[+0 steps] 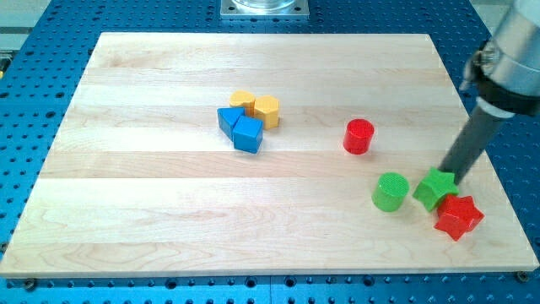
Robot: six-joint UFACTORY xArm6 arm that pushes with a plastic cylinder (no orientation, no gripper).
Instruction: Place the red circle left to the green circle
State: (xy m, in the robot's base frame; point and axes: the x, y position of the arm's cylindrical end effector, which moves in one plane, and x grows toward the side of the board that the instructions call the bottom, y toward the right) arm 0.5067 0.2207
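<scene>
One red circle sits above-left of the green circle, apart from it. The tip touches the green star; the rod carries no claw.

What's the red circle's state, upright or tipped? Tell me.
Upright. The red circle stands on its flat end, round top face up, up and left of the green circle. My tip is at the green star.

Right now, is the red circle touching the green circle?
No, the red circle sits apart, toward the view's top-left of the green circle, with bare board between them.
</scene>
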